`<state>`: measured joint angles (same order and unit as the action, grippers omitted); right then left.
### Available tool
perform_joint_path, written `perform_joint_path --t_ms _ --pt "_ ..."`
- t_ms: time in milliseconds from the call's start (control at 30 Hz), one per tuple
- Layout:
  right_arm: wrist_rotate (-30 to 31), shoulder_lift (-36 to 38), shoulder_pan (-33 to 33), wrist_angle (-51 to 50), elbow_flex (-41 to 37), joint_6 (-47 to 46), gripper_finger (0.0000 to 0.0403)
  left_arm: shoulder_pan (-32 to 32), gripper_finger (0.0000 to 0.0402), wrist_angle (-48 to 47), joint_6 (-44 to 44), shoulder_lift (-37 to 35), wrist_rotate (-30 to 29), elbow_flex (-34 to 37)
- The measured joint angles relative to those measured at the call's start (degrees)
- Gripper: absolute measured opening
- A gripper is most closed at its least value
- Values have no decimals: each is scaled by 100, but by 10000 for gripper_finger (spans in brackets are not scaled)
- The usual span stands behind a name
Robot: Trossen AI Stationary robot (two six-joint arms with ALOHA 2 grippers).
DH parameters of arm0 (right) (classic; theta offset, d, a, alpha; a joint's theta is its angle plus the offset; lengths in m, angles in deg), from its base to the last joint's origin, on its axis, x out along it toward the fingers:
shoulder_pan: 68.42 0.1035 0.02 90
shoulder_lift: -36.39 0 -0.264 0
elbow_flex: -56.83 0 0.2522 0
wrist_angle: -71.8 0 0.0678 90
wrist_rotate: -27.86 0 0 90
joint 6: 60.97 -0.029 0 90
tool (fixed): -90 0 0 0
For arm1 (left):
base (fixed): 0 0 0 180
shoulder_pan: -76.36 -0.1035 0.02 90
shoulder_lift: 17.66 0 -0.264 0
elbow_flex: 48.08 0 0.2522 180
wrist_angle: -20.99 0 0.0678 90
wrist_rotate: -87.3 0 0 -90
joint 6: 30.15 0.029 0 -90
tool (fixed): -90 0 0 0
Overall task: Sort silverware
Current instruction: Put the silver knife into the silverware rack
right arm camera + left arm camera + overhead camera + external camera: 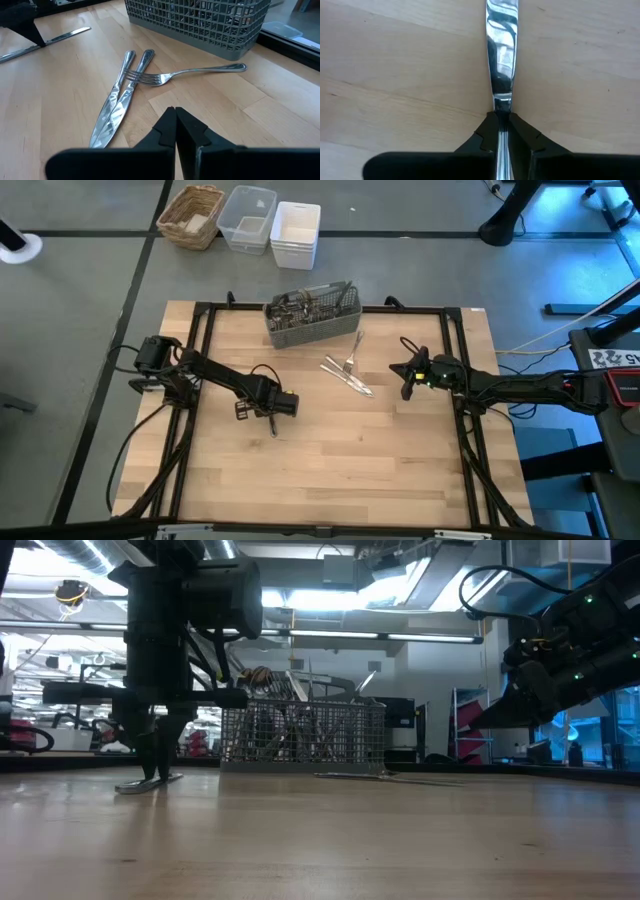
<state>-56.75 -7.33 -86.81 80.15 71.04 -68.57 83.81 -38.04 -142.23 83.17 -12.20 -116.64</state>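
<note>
A silver table knife point(501, 55) lies flat on the wooden table, left of centre, with my left gripper point(272, 418) shut on it from above. Two more knives point(116, 102) and a fork point(186, 74) lie crossed on the table in front of the grey mesh caddy point(311, 316). The caddy stands at the far edge with several pieces of silverware upright in it. My right gripper point(175, 116) hovers shut and holds nothing, to the right of the loose pieces, pointing at them. My left gripper pinches the knife between its two fingertips point(487, 131), where the blade meets the handle point(502, 107). The fingers point straight down and lie across the knife. In the low view the knife point(148, 783) rests on the tabletop below the fingers.
A black frame point(200, 330) runs round the table's edges. On the floor beyond the far edge stand a wicker basket point(192, 215), a clear tub point(248, 218) and white bins point(295, 235). Bare wood stretches across the near half of the table point(330, 470).
</note>
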Motion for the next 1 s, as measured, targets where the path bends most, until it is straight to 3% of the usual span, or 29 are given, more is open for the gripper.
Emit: perform_joint_path --t_ms 233,500,1000 --pt "0 0 1 0 0 0 5 -119 11 105 278 -79 -86 11" --pt "0 0 0 0 0 0 5 -119 2 616 384 -526 -880 29" --pt "0 0 -1 0 1 1 5 -165 10 614 707 -563 -1047 22"
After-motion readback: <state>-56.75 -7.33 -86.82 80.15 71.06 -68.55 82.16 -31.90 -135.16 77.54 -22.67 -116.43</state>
